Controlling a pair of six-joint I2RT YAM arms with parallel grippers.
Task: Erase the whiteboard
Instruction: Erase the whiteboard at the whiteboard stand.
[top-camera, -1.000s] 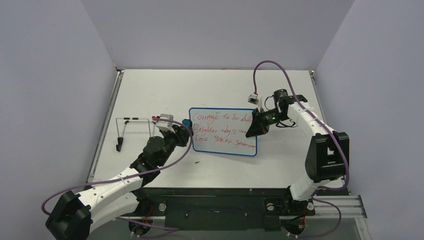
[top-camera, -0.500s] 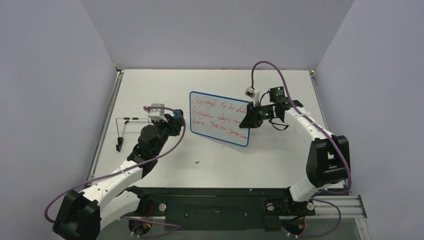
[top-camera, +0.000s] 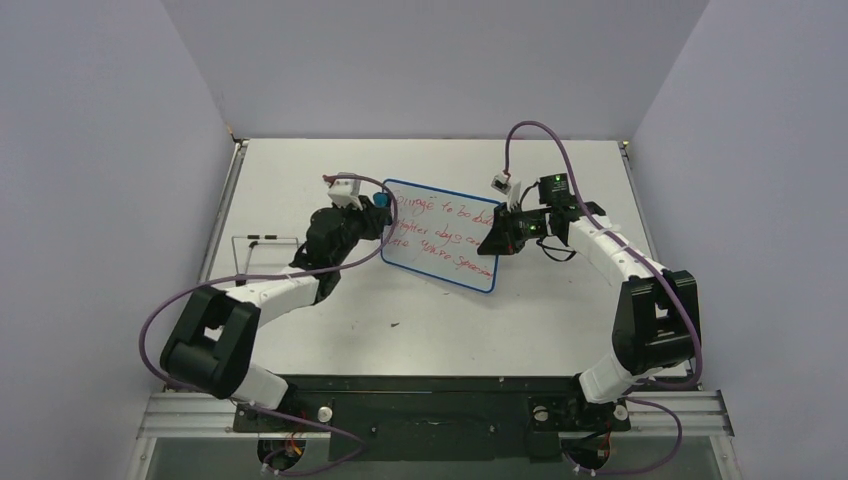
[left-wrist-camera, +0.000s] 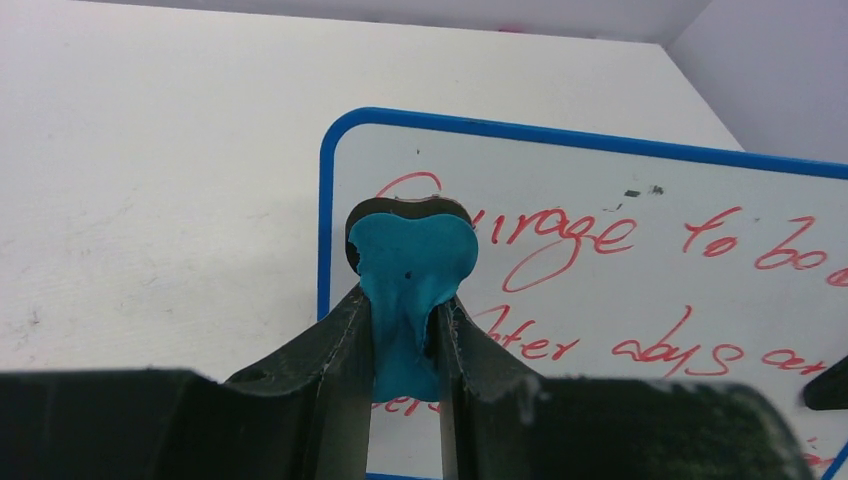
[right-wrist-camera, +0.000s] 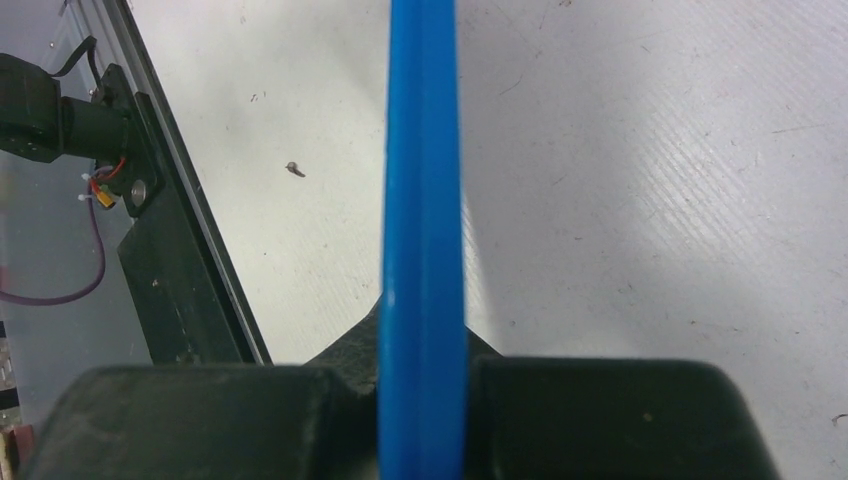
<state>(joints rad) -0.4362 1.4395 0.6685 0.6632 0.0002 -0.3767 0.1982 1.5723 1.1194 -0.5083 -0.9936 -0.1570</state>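
Whiteboard (top-camera: 443, 237), small, blue-rimmed, full of red handwriting, is pinched at its right edge by the right gripper (top-camera: 497, 240) and tilted over the white table (top-camera: 420, 320). Left gripper (left-wrist-camera: 405, 320), clamping the blue-and-black bone-shaped eraser (left-wrist-camera: 412, 255), has just swung to its top-left corner: wiping can begin.

The surface (top-camera: 430, 330) is a flat white tabletop, walled in on the left, the right and the far side. It is marked with faint scuffs and fine scratches. A metal rail (top-camera: 213, 235) runs along its left edge, and a dark base plate (top-camera: 430, 400) borders its near edge. On the left part stands a thin wire stand (top-camera: 265, 238) with dark tips, partly hidden behind an arm. A small dark speck (top-camera: 396, 324) lies near the middle, toward the near edge. The whiteboard (top-camera: 440, 240) sits tilted over the middle; whether its lower edge touches the surface cannot be told.
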